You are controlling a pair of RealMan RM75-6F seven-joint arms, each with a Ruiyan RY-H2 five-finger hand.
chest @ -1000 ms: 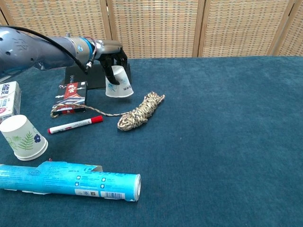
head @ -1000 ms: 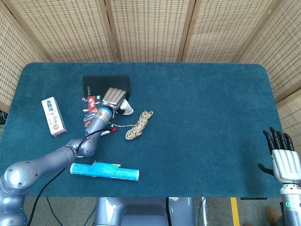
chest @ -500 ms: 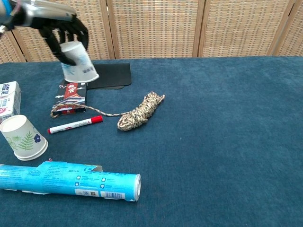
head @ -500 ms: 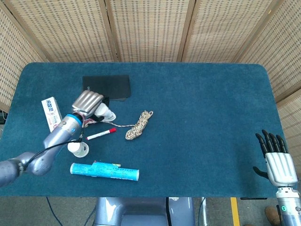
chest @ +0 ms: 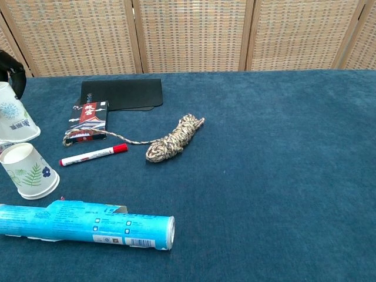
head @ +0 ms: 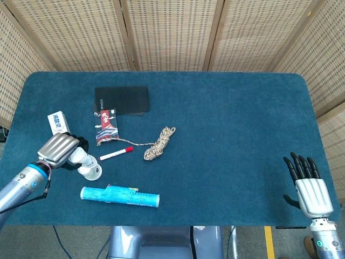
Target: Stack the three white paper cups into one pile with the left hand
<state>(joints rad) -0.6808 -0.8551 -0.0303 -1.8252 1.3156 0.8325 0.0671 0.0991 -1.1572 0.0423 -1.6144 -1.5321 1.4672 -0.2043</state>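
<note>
Blue table (head: 226, 118): left hand (head: 58, 151) grips cup (chest: 13, 117) (tilted).

L hand (head: 60, 150) w/ held cup (chest: 13, 120) moved from black pad to above standing cup (chest: 29, 171), R hand (head: 307, 186) crept inward

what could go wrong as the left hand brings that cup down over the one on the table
The held cup hangs tilted above the standing cup, so its rim may catch and tip that one over. The left hand covers part of the held cup in the head view, making alignment hard to judge. The blue tube lies close beside the standing cup and could be nudged.
</note>
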